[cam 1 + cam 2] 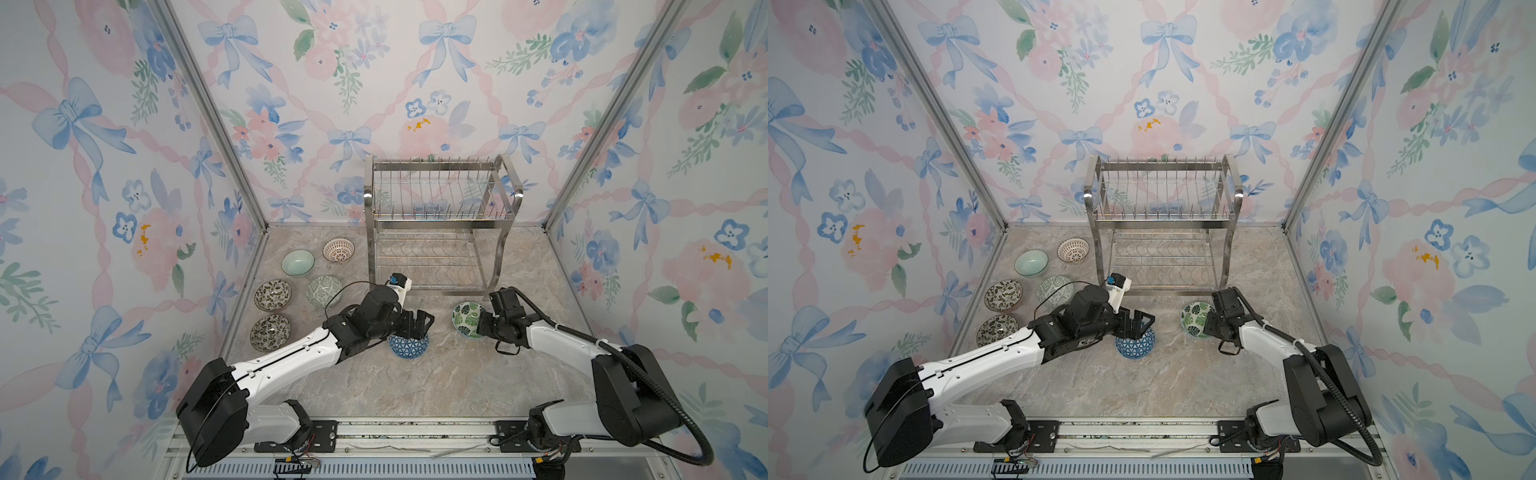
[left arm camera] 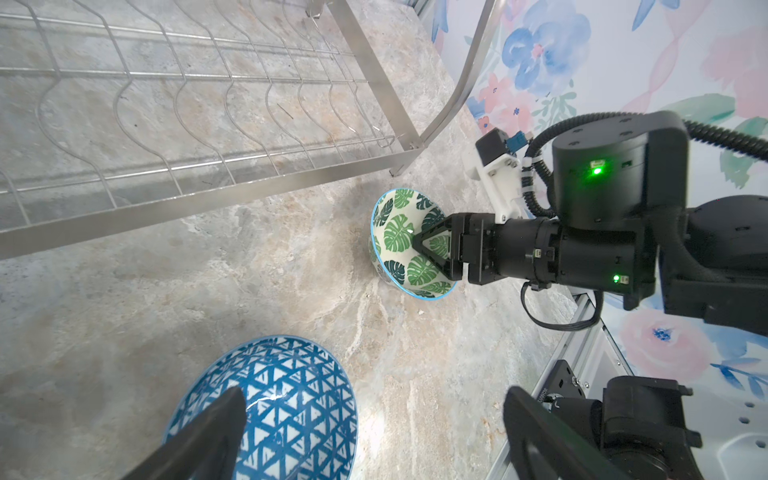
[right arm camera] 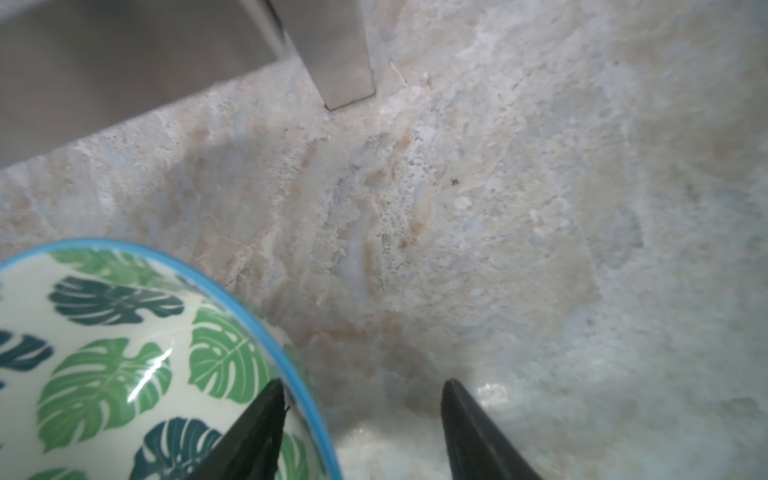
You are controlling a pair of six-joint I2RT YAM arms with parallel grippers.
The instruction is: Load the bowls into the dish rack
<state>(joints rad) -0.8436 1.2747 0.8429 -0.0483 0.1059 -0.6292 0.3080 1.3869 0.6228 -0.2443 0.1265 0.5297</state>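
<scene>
So, top views first: both show the dish rack [image 1: 440, 199] at the back of the marble table [image 1: 436, 386], holding no bowls, w/ five other bowls [image 1: 297, 262] sitting far left. Your left gripper [image 1: 419, 330] hangs over the blue-triangle bowl [image 1: 409, 349] mid-table. Your right gripper [image 1: 482, 323] is at the right side of the leaf bowl [image 1: 464, 316], just in front of the rack's right leg.

Left wrist view: jaws spread wide, one finger over the inside of the blue-triangle bowl [image 2: 291, 395], the other well clear of it. Nothing is held. Across the table the right gripper's fingers meet the leaf bowl's rim.

Right wrist view: jaws part-way apart, straddling the rim of the leaf bowl [image 3: 104, 365], one finger inside, one outside w/ a visible gap, so no grip yet.

Step in hand, I'd judge: picking up the first two bowls, none loaded. Next you'd need to pinch each rim firmly, lift clear, then tilt each bowl btwn the rack's prongs w/out knocking the frame.
</scene>
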